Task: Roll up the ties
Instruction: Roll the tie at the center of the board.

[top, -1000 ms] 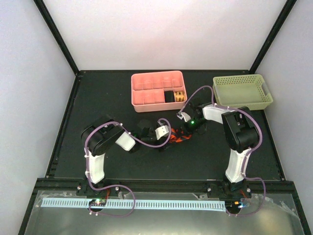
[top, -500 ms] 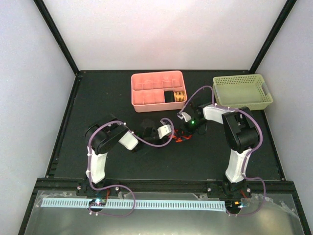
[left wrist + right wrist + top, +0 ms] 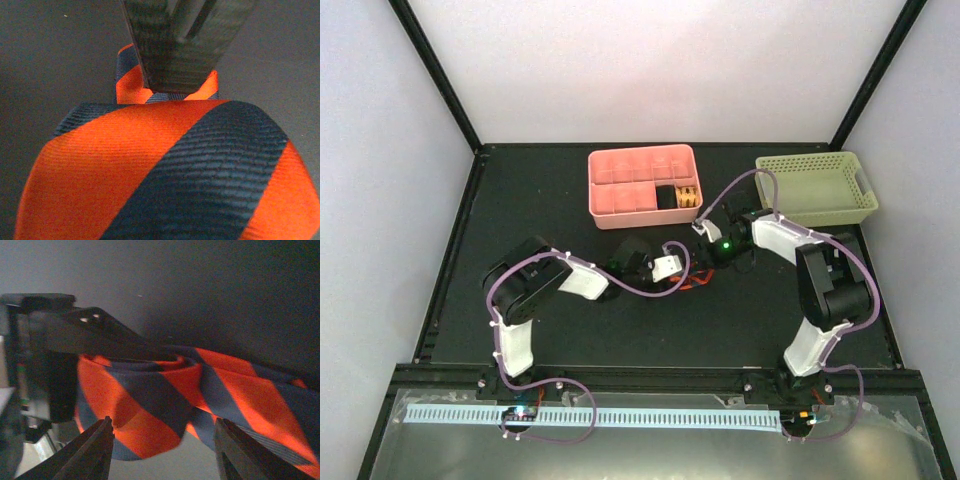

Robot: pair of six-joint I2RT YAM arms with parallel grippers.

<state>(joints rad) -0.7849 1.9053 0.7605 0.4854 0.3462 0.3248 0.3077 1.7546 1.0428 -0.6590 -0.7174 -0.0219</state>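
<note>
- Black table [image 3: 650, 330], spread under everything, arm bases bolted along the near edge.
- Left arm [image 3: 525, 290], elbow raised at near left, forearm stretched rightward toward the middle.
- Right arm [image 3: 825, 290], folded at near right, forearm reaching left to meet the other arm mid-table.
- Green perforated basket [image 3: 820, 212], at far right, just beyond the right forearm.
- Pink compartment tray [image 3: 630, 220], at far centre, left of the basket and apart from it. Something dark [image 3: 665, 197] and a yellow-striped item [image 3: 687, 197] side by side in its near right compartments, too small to identify.
- The tie [image 3: 701, 284], orange-red with navy diagonal stripes, bunched mid-table between the two wrists, near side of the tray. Coiled into a loose loop [image 3: 150, 400] in the right wrist view, its tail trailing off to the right. Broad band of fabric [image 3: 165, 170] arching close across the left wrist lens.
- Right gripper [image 3: 164, 420], fingers [image 3: 95, 450] spread wide, flanking the coil's lower edge, no pinch visible.
- Left gripper [image 3: 685, 278], pressed up against the coil, own fingers buried under fabric; wide or narrow cannot be told.
</note>
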